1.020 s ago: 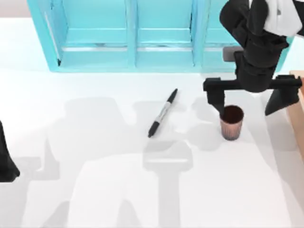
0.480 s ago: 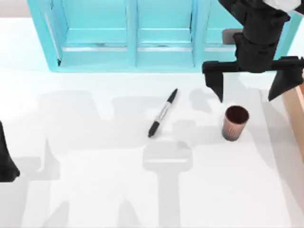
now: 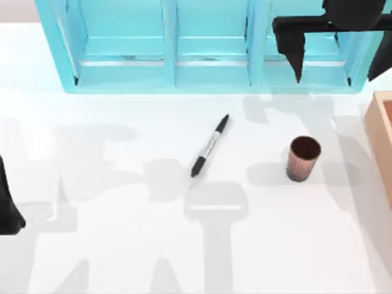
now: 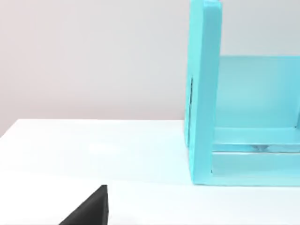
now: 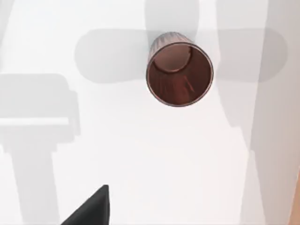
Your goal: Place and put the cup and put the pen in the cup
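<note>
Right claw hangs wide open and empty at the far edge of the top view, in front of the turquoise shelf unit and beyond the cup, well apart from it. From above, the cup stands upright on the white bench, a short copper-brown cylinder with a finely ribbed, shiny wall and a dark inside. The pen lies flat to the left of the cup, near it but not touching, a slim black marker with a grey-white barrel, its long axis slanting from near-left to far-right. My right arm looks much the nearer to the pen, so I judge the next reach falls to it, fingers set across that slant. My left claw sits parked far to the cup's left; I cannot tell its state. Left wrist view shows the shelf unit's smooth end panel. Right wrist view looks down into the cup's open mouth.
</note>
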### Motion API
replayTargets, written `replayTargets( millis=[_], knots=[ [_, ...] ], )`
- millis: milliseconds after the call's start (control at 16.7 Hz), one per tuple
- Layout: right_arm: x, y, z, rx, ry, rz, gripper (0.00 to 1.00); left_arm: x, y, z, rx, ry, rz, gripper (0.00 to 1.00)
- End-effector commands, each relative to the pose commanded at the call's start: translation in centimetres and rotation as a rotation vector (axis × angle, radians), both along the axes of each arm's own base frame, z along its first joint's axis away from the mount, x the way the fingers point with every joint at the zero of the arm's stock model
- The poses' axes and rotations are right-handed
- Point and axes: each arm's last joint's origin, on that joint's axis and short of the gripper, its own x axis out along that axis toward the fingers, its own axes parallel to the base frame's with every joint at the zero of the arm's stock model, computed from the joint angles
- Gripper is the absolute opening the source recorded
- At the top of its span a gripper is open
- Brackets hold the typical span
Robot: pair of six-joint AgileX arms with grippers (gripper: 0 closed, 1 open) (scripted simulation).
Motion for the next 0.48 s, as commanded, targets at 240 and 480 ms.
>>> replayTargets(
  millis=[240, 480],
  knots=[
    [-0.5, -0.3, 1.2, -0.002, -0.002, -0.002, 1.00, 0.0, 0.0, 0.0, 0.000, 0.000, 0.000, 1.00],
    [1.8, 1.2, 2.1, 0.096, -0.197, 0.010, 1.00, 0.0, 0.0, 0.0, 0.000, 0.000, 0.000, 1.00]
  ],
)
